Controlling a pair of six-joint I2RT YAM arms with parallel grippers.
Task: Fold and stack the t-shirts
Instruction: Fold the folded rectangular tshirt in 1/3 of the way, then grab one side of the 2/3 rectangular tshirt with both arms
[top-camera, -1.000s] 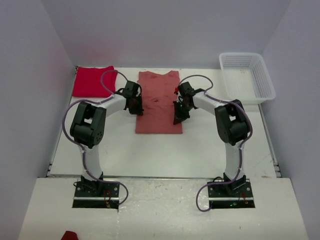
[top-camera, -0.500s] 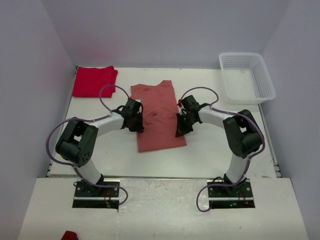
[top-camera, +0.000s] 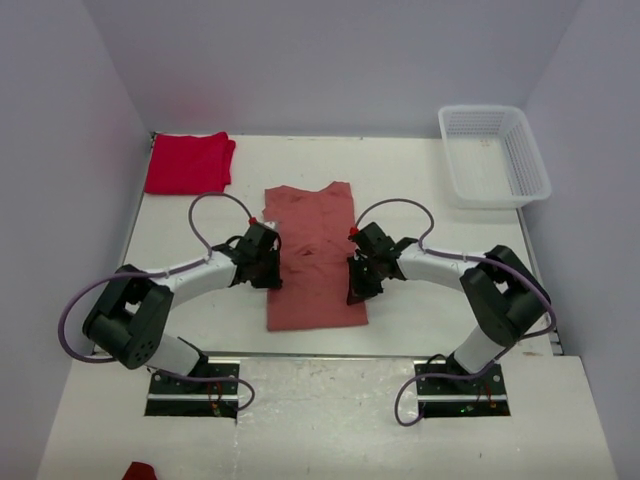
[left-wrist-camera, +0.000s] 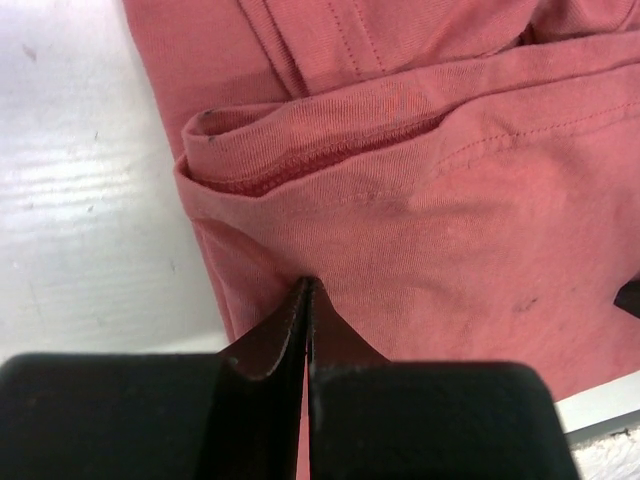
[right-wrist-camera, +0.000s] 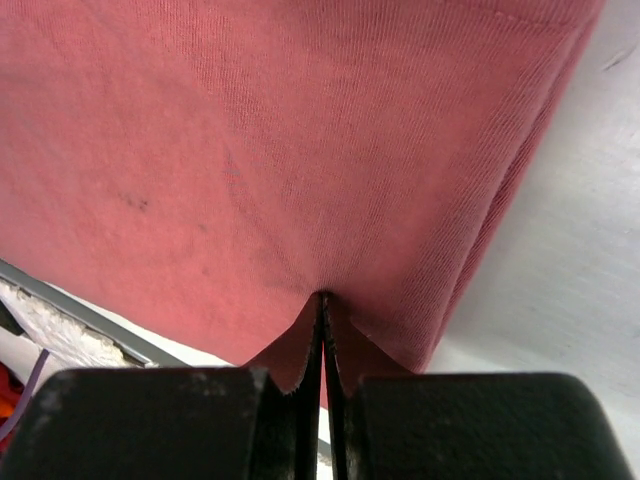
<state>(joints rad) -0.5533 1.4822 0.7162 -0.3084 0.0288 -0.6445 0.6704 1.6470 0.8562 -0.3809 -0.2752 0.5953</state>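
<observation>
The salmon-pink t-shirt (top-camera: 313, 255) lies as a long folded strip at the table's middle, stopping just short of the near edge. My left gripper (top-camera: 272, 268) is shut on its left edge, the cloth pinched between the jaws in the left wrist view (left-wrist-camera: 307, 290). My right gripper (top-camera: 353, 278) is shut on its right edge, which the right wrist view (right-wrist-camera: 322, 300) also shows. The pink cloth covers much of both wrist views (left-wrist-camera: 450, 220) (right-wrist-camera: 250, 150). The bright red t-shirt (top-camera: 187, 162) lies folded at the back left corner, away from both grippers.
A white mesh basket (top-camera: 493, 155) stands at the back right. The table's near edge (top-camera: 320, 354) runs just beyond the shirt's near end. Grey walls close in the left, back and right sides.
Both grippers have pulled the pink t-shirt toward the near edge of the table, holding its two sides. The red t-shirt and basket have not moved.
</observation>
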